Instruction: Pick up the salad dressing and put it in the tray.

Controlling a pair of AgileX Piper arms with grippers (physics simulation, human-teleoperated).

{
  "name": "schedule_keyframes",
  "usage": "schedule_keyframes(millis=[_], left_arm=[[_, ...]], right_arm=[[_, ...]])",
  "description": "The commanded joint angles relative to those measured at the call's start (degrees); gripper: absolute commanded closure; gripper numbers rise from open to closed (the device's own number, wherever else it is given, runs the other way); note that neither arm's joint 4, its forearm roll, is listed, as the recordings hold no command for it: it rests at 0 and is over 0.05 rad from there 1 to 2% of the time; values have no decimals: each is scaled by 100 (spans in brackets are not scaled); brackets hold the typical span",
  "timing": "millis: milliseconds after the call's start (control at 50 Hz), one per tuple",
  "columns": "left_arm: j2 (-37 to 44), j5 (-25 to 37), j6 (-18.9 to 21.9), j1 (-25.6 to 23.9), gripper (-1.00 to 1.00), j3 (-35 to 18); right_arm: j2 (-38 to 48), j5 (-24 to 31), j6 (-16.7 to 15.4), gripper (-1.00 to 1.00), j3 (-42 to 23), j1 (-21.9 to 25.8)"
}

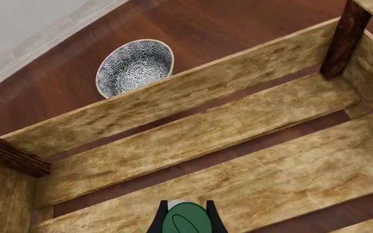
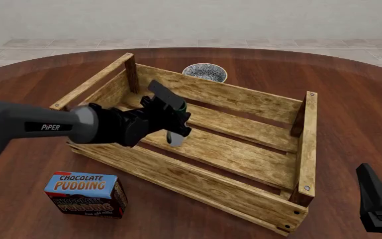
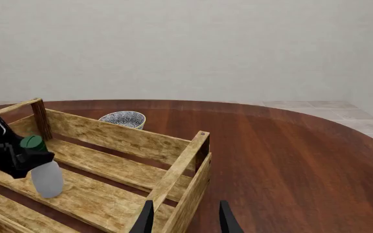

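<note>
The worktop [image 2: 350,114] was a round dark-wood surface carrying everything in view. The tray [image 2: 198,181], a light-wood slatted crate with dark corner posts, sat near the middle of it, set at an angle in the front view. The left arm [image 2: 32,127] reached in over the tray's near-left wall. The pudding box [image 2: 85,194], blue with "CHOCOLATE PUDDING" lettering, lay on the worktop just outside the tray's near-left side. The right claw [image 3: 184,217] stood over the worktop to the right of the tray, fingers spread with nothing between them. The bowl [image 2: 205,72], small and patterned, stood on the worktop just behind the tray's far wall. The left claw [image 2: 172,118] was pinching the salad dressing [image 2: 175,137] at its cap end; the white body hung tilted below the fingers, inside the tray's outline and above the floor slats. Whether its base touched a slat could not be told.
</note>
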Motion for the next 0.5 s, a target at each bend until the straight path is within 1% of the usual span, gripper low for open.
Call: schedule_keyframes(millis=[20,160,180,280,500], left_arm=[[195,36,41,31,100,-38],[203,25,49,32,100,-27],[206,36,41,31,-100,-33],[137,63,-9,51,-100,-23],[-81,80,51,79,-100,44]], right_arm=[[1,0,0,-100,0,1],[1,0,0,-100,0,0],[0,0,-1,-100,0,0],[-1,0,0,-100,0,0],[0,0,0,-100,0,-1]])
